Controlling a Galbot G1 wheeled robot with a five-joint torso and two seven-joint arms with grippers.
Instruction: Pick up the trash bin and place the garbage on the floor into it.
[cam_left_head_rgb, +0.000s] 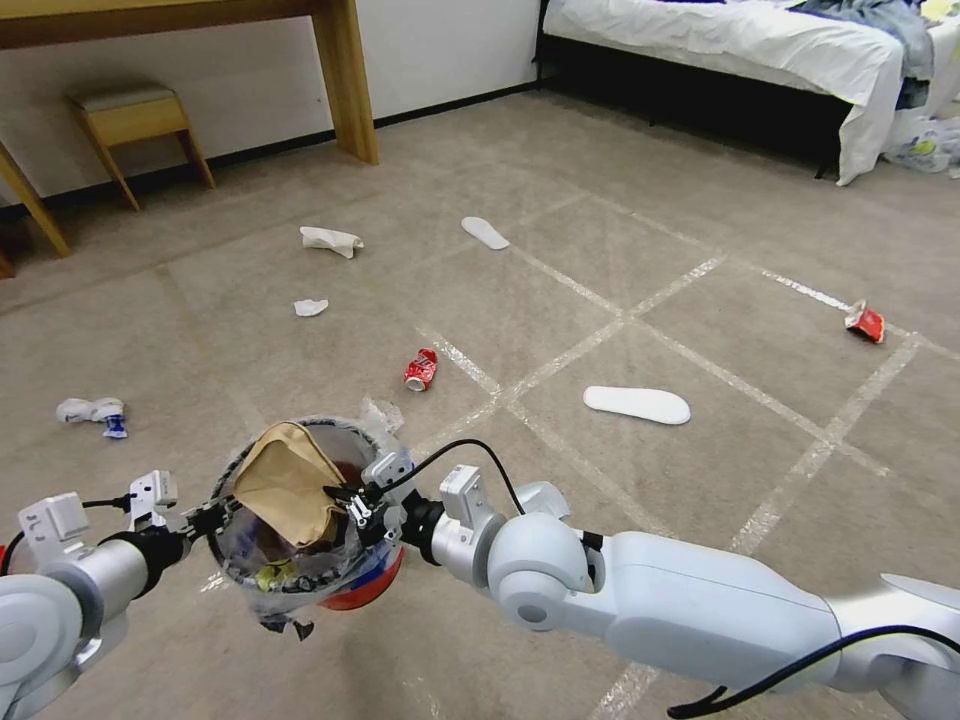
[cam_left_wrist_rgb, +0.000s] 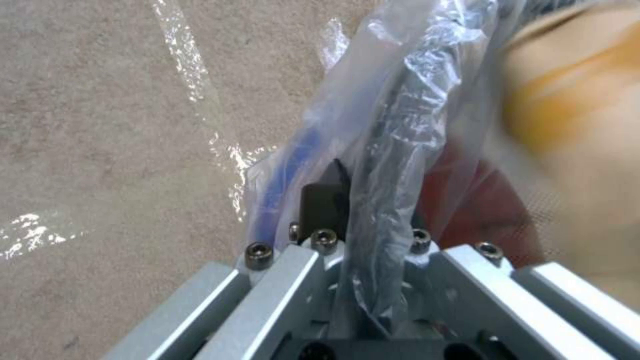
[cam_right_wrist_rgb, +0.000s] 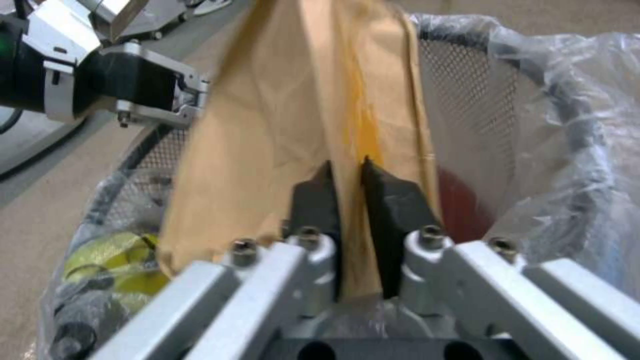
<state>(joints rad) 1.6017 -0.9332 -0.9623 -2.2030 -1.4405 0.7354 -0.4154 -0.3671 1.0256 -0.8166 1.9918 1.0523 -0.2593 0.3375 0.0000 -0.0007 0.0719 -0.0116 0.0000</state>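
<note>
Trash bin (cam_left_head_rgb: 300, 520) amid scattered garbage (cam_left_head_rgb: 421, 369)

We see a wooden stool (cam_left_head_rgb: 135, 115) against the white wall, just beside a wooden table leg (cam_left_head_rgb: 345, 80). Well apart from them stands a bed (cam_left_head_rgb: 740, 45) — white sheets hanging down, grey bedclothes (cam_left_head_rgb: 880, 20) heaped on top.

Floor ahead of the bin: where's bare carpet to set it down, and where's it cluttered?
Left gripper holds the trash bin by its rim; right gripper pinches the brown paper bag over it. Free: floor between the near white slipper and the far red can. Crowded: the left side, around the crushed red can and white tissues.
</note>
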